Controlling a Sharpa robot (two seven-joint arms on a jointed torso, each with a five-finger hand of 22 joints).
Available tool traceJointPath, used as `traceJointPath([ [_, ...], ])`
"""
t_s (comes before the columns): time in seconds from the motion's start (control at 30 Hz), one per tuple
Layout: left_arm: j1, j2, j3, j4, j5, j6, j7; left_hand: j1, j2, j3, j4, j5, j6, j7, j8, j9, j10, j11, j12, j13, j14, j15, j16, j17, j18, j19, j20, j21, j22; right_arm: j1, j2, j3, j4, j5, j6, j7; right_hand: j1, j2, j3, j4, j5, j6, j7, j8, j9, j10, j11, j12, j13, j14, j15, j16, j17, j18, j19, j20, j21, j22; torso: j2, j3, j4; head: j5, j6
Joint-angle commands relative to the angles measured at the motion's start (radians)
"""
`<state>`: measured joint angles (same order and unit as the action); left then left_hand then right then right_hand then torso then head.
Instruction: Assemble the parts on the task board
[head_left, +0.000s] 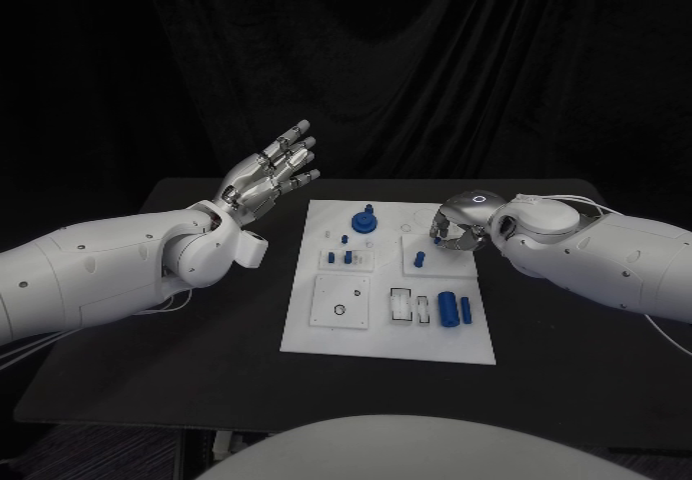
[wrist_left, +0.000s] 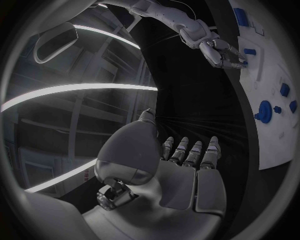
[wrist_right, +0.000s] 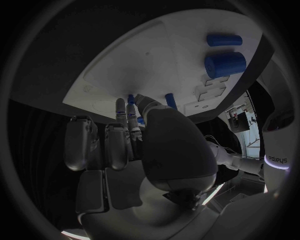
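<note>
Now the white task board (head_left: 325, 335) is lying mid-table, blue parts (head_left: 449, 306) waiting near its front edge. Left hand (head_left: 268, 173) is hovering clear, fingers spread, empty. Right hand (head_left: 459, 226) is reaching over the far corner; whether it's pinching anything, I cannot tell. Next, probably, a careful seating.

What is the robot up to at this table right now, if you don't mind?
It is assembling blue parts on the white task board. The right hand is down over the board's far right corner, fingers by a small blue part; whether it grips it is unclear. The left hand is raised beside the board, open and empty.
</note>
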<state>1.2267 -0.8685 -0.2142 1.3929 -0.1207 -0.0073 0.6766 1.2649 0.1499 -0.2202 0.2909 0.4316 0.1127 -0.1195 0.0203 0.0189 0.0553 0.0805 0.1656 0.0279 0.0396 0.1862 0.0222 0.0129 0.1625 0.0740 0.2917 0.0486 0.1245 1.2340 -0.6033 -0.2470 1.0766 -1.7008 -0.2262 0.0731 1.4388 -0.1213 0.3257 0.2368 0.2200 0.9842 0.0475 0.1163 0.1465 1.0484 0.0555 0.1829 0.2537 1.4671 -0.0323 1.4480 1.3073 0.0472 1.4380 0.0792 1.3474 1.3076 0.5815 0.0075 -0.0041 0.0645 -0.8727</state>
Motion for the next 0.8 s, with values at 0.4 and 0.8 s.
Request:
traceJointPath([
  [0.4,-0.002,0.007,0.001,-0.004,0.001,0.02,0.014,0.029,0.009,0.0,-0.003,0.03,0.051,0.063,0.019,0.01,-0.003,0.012,0.004,0.0,0.007,0.013,0.004,0.0,0.006,0.012,0.001,0.01,0.001,-0.003,0.004,0.001,-0.005,0.003,0.039,-0.016,0.01,0.0,0.017,-0.044,0.027,0.016,0.013,0.009,0.021,-0.009,-0.003,0.02,0.011,0.006,0.0,-0.013,0.024,0.008,-0.013,0.0,-0.012,0.191,0.0,-0.0008,-0.0005,-0.002,0.0],
  [0.8,-0.003,0.01,0.001,-0.006,0.001,0.027,0.012,0.031,0.012,0.0,-0.003,0.045,0.051,0.07,0.02,0.009,-0.004,0.013,0.004,0.0,0.008,0.015,0.004,0.0,0.004,0.014,0.001,0.011,0.002,-0.004,0.014,0.001,-0.015,0.003,0.028,-0.02,0.031,0.009,0.039,-0.078,0.03,0.04,0.033,0.02,0.04,-0.003,-0.013,0.027,0.014,0.003,-0.005,-0.015,0.019,0.009,-0.017,-0.003,-0.016,0.19,0.0,-0.0009,-0.0008,0.001,0.0],
])
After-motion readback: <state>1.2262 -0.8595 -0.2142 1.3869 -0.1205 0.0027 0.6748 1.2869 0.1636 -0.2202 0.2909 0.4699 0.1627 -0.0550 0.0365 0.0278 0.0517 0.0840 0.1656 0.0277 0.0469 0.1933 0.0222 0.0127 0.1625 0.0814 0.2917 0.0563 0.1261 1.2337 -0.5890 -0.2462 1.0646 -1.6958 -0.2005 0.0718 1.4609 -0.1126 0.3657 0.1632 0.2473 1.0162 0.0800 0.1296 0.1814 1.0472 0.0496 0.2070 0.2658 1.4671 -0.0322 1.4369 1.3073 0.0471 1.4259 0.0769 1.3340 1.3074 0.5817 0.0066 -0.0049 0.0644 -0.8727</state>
